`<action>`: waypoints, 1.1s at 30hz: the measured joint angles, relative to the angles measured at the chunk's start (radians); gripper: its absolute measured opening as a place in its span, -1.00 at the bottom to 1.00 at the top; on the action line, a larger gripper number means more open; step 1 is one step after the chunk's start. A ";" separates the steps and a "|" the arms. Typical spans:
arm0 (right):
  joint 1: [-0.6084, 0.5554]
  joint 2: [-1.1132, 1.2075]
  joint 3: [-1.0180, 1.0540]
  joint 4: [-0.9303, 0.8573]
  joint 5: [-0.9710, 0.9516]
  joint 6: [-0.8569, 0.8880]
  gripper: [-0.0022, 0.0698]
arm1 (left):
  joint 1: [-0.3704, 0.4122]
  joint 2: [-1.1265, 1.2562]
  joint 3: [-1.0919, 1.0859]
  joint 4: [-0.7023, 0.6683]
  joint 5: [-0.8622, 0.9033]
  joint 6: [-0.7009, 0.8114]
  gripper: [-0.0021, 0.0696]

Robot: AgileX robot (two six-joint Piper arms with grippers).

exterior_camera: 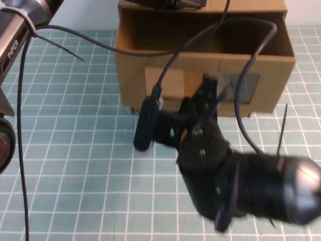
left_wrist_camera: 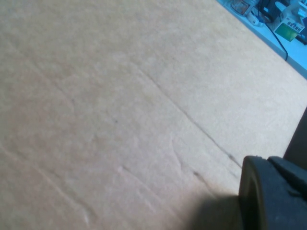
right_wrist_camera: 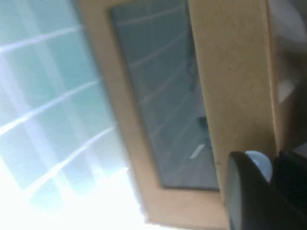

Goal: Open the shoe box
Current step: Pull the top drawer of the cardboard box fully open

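At the box's near wall, the right gripper [exterior_camera: 210,84] is pressed almost together and seems to pinch the edge of the front flap [right_wrist_camera: 230,72]. The shoe box [exterior_camera: 150,75] stands at the far middle of the gridded mat [exterior_camera: 75,150], straight ahead of this nearer arm, its long axis running left to right. The left gripper [left_wrist_camera: 273,196] hovers close over plain cardboard; its state I cannot tell.
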 joint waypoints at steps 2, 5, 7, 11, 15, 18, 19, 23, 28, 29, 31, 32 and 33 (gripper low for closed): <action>0.048 -0.037 0.029 0.045 0.017 0.014 -0.71 | 0.002 0.000 0.000 0.000 0.000 0.000 -0.96; 0.104 -0.074 0.064 0.078 0.041 0.042 -0.71 | 0.002 0.000 0.000 0.000 0.000 0.000 -0.96; 0.124 -0.086 0.075 0.087 0.060 0.059 -0.71 | 0.002 0.000 0.000 0.000 0.000 0.000 -0.96; 0.134 -0.093 0.081 0.091 0.074 0.070 -0.71 | 0.002 0.000 0.000 0.000 0.000 0.000 -0.96; 0.134 -0.093 0.081 0.077 0.074 0.097 -0.70 | 0.002 0.000 0.000 0.000 -0.002 0.002 -0.96; 0.135 -0.093 0.079 0.101 0.065 0.160 -0.42 | 0.002 0.000 0.000 0.000 -0.002 0.005 -0.96; 0.136 -0.093 0.071 0.125 0.063 0.170 -0.23 | 0.002 0.000 0.000 0.000 -0.004 0.005 -0.96; 0.149 -0.099 0.034 0.187 0.067 0.158 0.56 | 0.004 0.000 0.000 0.000 -0.036 0.002 -0.96; 0.202 -0.173 0.032 0.246 -0.026 0.003 0.90 | 0.038 0.000 0.000 -0.039 -0.103 -0.028 -0.96; 0.215 -0.199 0.032 0.271 -0.060 -0.031 0.91 | 0.048 0.000 0.000 -0.059 -0.111 -0.028 -0.96; 0.232 -0.251 0.032 0.327 -0.128 -0.076 0.93 | 0.070 -0.005 0.004 -0.086 -0.118 -0.028 -0.96; 0.236 -0.282 0.032 0.362 -0.160 -0.089 0.94 | 0.078 -0.012 0.006 -0.093 -0.120 -0.028 -0.96; 0.236 -0.308 0.032 0.387 -0.179 -0.094 0.94 | 0.084 -0.019 0.006 -0.096 -0.122 -0.028 -0.96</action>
